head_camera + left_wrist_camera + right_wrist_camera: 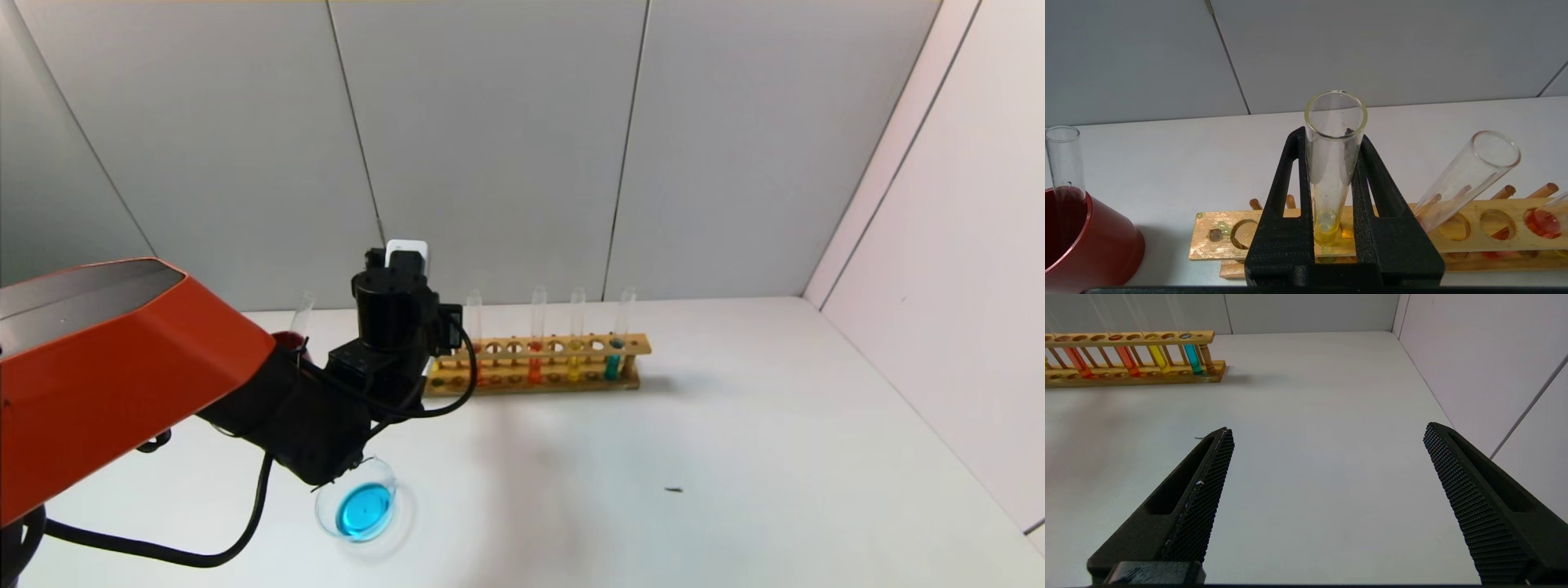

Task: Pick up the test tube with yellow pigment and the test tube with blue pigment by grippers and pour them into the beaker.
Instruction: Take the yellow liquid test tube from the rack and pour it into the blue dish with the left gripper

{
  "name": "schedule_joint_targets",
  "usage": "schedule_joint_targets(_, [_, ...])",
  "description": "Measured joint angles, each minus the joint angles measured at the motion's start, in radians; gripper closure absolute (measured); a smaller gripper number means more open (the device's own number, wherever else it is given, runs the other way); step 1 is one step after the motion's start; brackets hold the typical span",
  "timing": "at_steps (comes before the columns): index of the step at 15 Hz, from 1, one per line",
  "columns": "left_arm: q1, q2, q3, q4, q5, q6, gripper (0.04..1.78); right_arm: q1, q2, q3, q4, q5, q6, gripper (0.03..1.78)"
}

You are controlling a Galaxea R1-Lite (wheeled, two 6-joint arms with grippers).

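Left claw (1331,196) clamped on yellow test tube (1333,163), over wooden rack's (1461,232) left end.
Beaker (357,508) holding blue liquid near table's (735,457) front edge; wide bare room rightward, below spread-open right claw (1327,469). Red cup (1081,241) beside rack. No readable writing.

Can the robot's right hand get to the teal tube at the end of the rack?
Probably yes: the right hand is open, with only bare table between it and the teal tube.
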Motion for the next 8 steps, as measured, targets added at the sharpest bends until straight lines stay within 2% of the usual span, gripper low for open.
schedule_joint_targets(8, [0.009, -0.034, -0.037, 0.042, 0.002, -0.004, 1.51, 0.0, 0.0, 0.0, 0.0, 0.0, 0.0, 0.11])
